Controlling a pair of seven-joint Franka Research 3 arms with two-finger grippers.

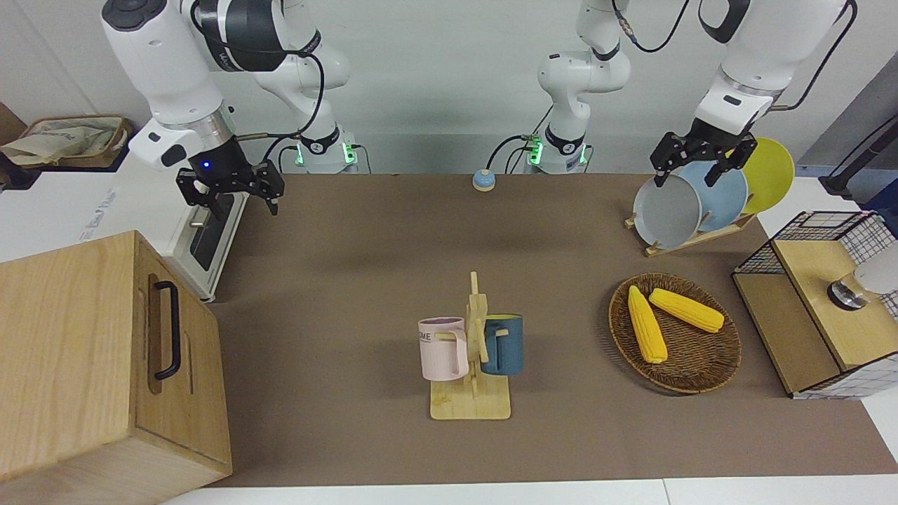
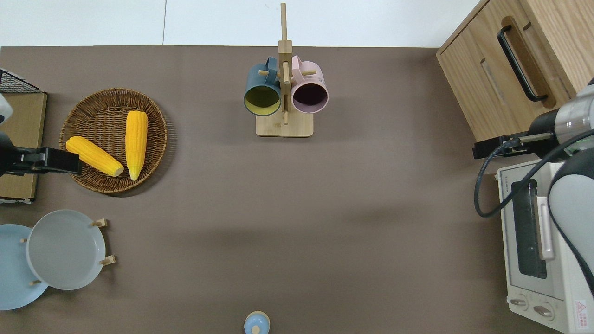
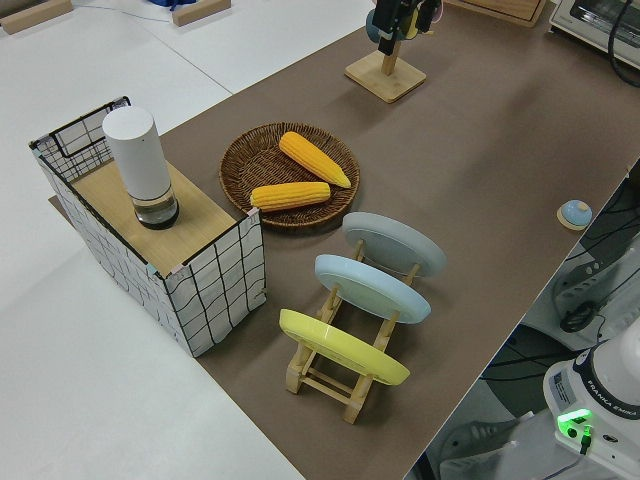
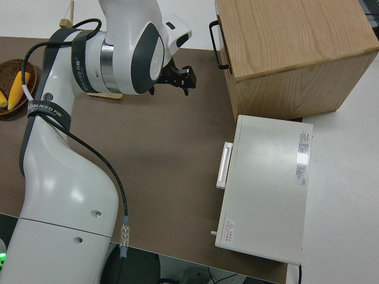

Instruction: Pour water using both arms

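Up in the air, both empty with fingers apart: right gripper over the counter edge between wooden cabinet and toaster oven, left gripper over the wicker basket's rim, corn cobs just past its fingertips.

Both my arms are raised, neither holding anything. My right gripper hangs with its fingers spread, pointing down, at the toaster oven's edge. My left gripper also points down with fingers apart, far off toward the opposite end from that oven.
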